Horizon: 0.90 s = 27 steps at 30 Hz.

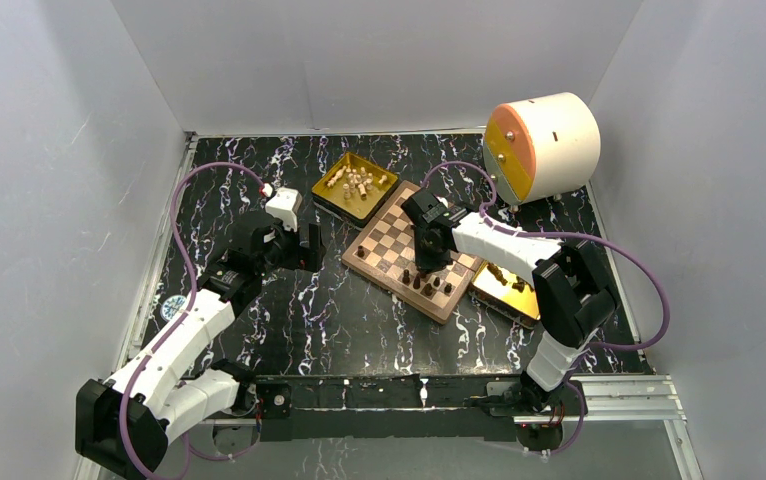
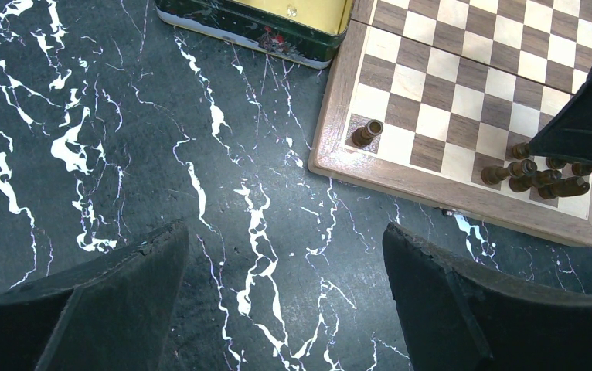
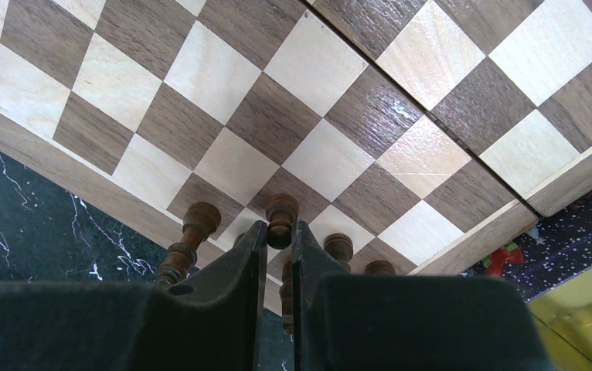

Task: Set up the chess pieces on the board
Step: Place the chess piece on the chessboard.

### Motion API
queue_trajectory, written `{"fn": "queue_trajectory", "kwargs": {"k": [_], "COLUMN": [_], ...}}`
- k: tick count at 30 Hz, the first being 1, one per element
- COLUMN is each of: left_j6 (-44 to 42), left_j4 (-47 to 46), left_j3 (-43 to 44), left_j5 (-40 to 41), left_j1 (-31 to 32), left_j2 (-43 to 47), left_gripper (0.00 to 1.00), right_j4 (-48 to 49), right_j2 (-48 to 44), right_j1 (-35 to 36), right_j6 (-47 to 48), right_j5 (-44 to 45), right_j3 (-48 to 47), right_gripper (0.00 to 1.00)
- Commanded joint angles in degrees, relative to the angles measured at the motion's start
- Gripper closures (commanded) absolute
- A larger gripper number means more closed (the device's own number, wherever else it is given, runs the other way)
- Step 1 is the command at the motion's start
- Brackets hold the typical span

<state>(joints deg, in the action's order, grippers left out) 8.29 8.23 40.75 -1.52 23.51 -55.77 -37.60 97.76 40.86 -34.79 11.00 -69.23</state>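
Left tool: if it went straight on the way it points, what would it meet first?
Most likely the bare black tabletop; the left tool is open over it, beside the chessboard, with nothing between. Depth is unclear.

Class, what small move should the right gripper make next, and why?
Probably open and let go: the right gripper pinches a small dark brown wooden chess piece, and neighbouring dark pieces crowd it along the checked wooden chessboard edge.
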Motion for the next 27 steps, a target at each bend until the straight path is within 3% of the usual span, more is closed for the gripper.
{"fn": "queue_trajectory", "kwargs": {"k": [1, 27], "left_j6": [-0.65, -0.56], "left_j4": [-0.41, -0.67], "left_j3": [-0.32, -0.67], "left_j5": [-0.25, -0.68], "left_j1": [0.31, 0.32], "left_j2": [1.03, 1.36], "left_gripper": [0.07, 0.07], "right_j4": [-0.86, -2.37], "right_j2": [-0.07, -0.89], "right_j1": [0.11, 0.23], "right_j6": [-0.72, -1.7], "right_j5": [0.39, 0.79], "right_j3": [-2.49, -2.96], "right_gripper": [0.77, 0.8]}}
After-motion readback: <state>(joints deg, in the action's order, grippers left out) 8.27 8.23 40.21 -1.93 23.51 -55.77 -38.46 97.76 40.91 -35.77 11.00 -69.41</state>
